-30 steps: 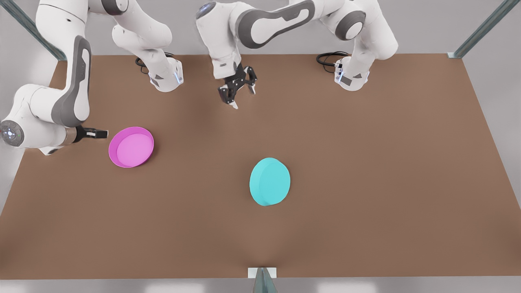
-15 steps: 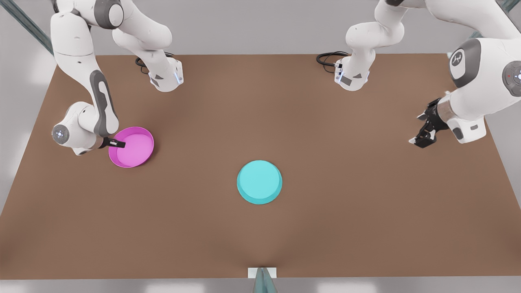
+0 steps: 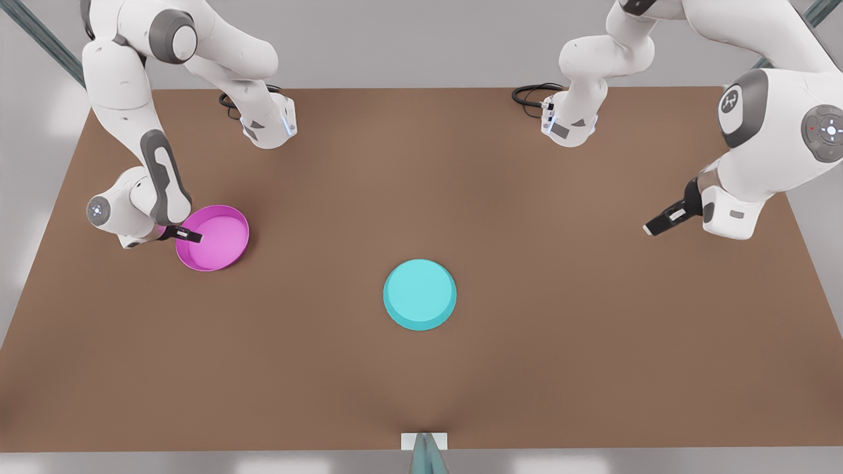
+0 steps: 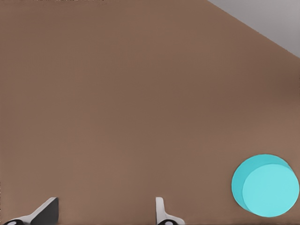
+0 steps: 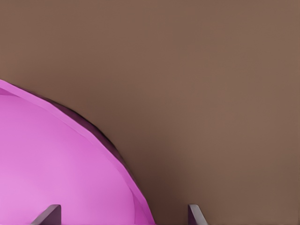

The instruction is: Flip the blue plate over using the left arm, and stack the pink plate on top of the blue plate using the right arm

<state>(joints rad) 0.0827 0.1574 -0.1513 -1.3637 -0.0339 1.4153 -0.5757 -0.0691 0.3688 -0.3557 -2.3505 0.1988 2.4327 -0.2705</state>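
Note:
The blue plate (image 3: 419, 293) lies flat near the table's middle, its smooth face up and no inner wall showing; the left wrist view sees it far off (image 4: 267, 185). The pink plate (image 3: 214, 237) sits rim-up toward the front view's left. My right gripper (image 3: 191, 235) is low over that plate's left rim, open, and in the right wrist view (image 5: 122, 213) the rim (image 5: 56, 159) passes between its fingers. My left gripper (image 3: 652, 228) hangs open above bare table at the front view's right, well away from the blue plate, with nothing between its fingers (image 4: 103, 208).
Both arm bases (image 3: 269, 125) (image 3: 568, 125) stand with cables along the far table edge. A metal post (image 3: 425, 451) rises at the middle of the near edge. Brown table (image 3: 566, 342) stretches between the two plates.
The blue plate went from tilted on its edge to lying flat. The left arm swung from the table's middle back to the front view's right. The right gripper moved over the pink plate's rim.

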